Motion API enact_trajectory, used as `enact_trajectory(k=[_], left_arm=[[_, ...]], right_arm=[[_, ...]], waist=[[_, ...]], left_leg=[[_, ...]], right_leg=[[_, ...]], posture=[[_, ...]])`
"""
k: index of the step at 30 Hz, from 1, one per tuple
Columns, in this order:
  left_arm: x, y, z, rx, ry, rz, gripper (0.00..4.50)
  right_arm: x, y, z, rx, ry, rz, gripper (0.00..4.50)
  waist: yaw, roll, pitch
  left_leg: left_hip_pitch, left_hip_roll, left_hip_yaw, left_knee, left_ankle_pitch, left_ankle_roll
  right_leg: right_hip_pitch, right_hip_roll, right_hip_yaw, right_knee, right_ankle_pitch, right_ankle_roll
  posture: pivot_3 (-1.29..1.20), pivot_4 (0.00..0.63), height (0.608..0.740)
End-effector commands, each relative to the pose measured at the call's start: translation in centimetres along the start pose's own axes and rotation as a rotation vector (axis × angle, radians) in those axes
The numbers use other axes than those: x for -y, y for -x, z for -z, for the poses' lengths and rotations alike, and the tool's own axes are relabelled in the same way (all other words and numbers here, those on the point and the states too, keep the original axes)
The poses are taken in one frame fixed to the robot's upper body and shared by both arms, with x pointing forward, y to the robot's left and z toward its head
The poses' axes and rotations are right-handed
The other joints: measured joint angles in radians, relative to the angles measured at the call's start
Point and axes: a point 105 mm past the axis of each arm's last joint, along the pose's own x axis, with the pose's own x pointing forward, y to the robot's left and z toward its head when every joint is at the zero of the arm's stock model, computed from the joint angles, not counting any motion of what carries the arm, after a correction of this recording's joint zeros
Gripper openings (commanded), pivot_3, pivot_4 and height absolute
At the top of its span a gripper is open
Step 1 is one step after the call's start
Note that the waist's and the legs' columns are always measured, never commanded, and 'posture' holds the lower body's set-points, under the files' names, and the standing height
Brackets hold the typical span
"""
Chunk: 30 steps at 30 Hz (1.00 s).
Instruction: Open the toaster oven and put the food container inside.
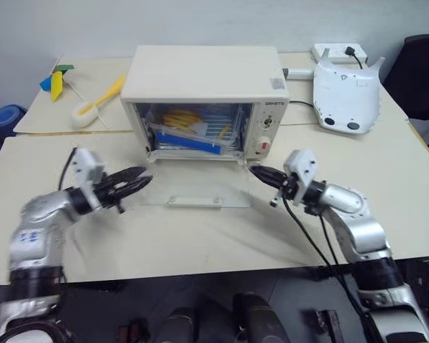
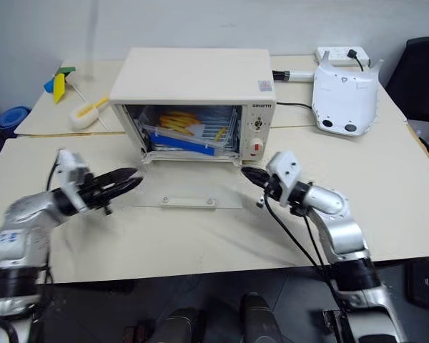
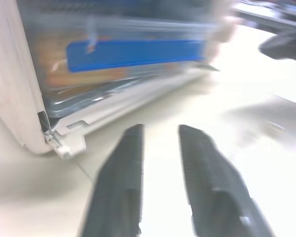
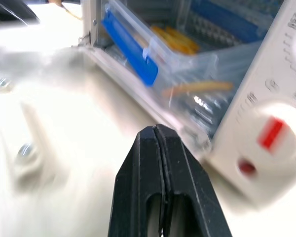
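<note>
Already the container (image 1: 187, 134) sits tilted inside the oven (image 1: 204, 96), straight ahead between the parted left gripper (image 1: 132, 180) and shut right gripper (image 1: 261, 174).

Oven mouth blocked, open door in front

Tilted food container (image 1: 186, 133) fills toaster oven (image 1: 204, 100) opening; flat glass door (image 1: 200, 191) lies between grippers, bare desk (image 1: 222, 236) nearer.
</note>
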Motion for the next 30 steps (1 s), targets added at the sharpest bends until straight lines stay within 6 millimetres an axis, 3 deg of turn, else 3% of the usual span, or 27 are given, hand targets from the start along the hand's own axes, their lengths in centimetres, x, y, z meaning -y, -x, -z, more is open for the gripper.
enact_trajectory(k=[1, 3, 7, 10, 17, 20, 23, 25, 28, 30], left_arm=[[0.7, 3.6, -1.4, -0.013, -0.022, 0.07, 2.7], [0.7, 5.0, -1.5, -0.029, -0.064, 0.074, 3.33], [1.0, 5.8, -1.6, -0.038, -0.099, 0.099, 4.47], [1.1, 5.7, -2.0, -0.029, -0.093, 0.098, 4.47], [0.3, 5.5, -4.2, 0.142, -0.042, -0.043, 4.47], [-0.4, 5.8, -3.6, 0.176, -0.038, -0.14, 4.47], [-0.4, 5.8, -1.5, 0.069, -0.084, -0.178, 4.47], [-0.1, 5.7, 0.0, -0.007, -0.095, -0.176, 4.5], [0.1, 6.3, 2.8, -0.137, -0.141, -0.189, 4.5], [0.3, 6.3, 3.2, -0.159, -0.165, -0.185, 4.5]], right_arm=[[0.1, 1.4, 2.3, -0.062, 0.019, -0.049, 0.0], [-0.3, 1.3, 3.6, -0.08, 0.023, -0.083, 0.0], [-2.1, 0.4, 4.6, -0.035, 0.044, -0.2, 0.0], [-2.4, -0.6, 3.3, 0.078, 0.016, -0.205, 0.0], [-0.5, -1.2, -3.3, 0.454, 0.002, -0.089, 0.0], [1.2, -0.8, -6.0, 0.577, -0.051, -0.005, 0.0], [1.7, -0.2, -7.7, 0.616, -0.091, -0.016, 0.0], [0.3, 0.1, -7.5, 0.552, -0.076, -0.127, 0.37], [-1.5, 1.2, -4.9, 0.387, 0.008, -0.215, 1.24], [-2.2, 2.4, -2.9, 0.285, 0.054, -0.259, 1.91]], waist=[[0.005, 0.0, 0.0], [0.008, 0.001, 0.001], [0.008, 0.001, 0.001], [0.004, 0.001, 0.001], [0.002, 0.001, 0.001], [0.003, 0.001, 0.001], [0.003, 0.001, 0.001], [0.004, 0.001, 0.001], [0.009, 0.001, 0.001], [0.016, 0.001, 0.001]], left_leg=[[0.001, 0.0, 0.0, 0.0, 0.0, 0.0], [0.001, 0.0, 0.0, 0.0, 0.0, 0.0], [0.003, 0.0, 0.0, 0.0, 0.0, 0.001], [0.003, 0.0, 0.0, 0.0, 0.0, 0.0], [0.003, 0.001, 0.0, 0.0, 0.0, 0.0], [0.003, 0.001, 0.0, 0.0, 0.0, 0.0], [0.003, 0.001, 0.0, 0.0, 0.0, 0.0], [0.003, 0.001, -0.001, -0.001, -0.001, 0.0], [0.003, 0.001, -0.001, -0.002, -0.001, 0.001], [0.002, 0.0, -0.001, -0.001, -0.001, 0.001]], right_leg=[[0.001, 0.0, 0.0, 0.0, 0.0, 0.0], [0.002, 0.0, 0.0, 0.0, 0.0, 0.0], [0.003, 0.0, -0.001, 0.0, 0.0, 0.0], [0.003, 0.0, -0.001, 0.0, 0.0, 0.0], [0.002, 0.001, -0.001, 0.0, 0.0, -0.001], [0.002, 0.0, -0.001, 0.001, 0.0, -0.001], [0.002, 0.0, -0.001, 0.0, 0.0, -0.001], [0.002, 0.0, -0.001, 0.0, 0.0, -0.001], [0.003, 0.0, -0.001, -0.002, 0.0, -0.001], [0.003, 0.0, -0.001, -0.003, 0.0, -0.001]], posture=[[0.0, 0.15, 0.74], [0.0, 0.15, 0.74], [0.0, 0.15, 0.74], [0.0, 0.15, 0.74], [0.0, 0.15, 0.74], [0.0, 0.15, 0.74], [0.0, 0.15, 0.74], [0.0, 0.15, 0.74], [0.0, 0.15, 0.74], [0.0, 0.15, 0.74]])
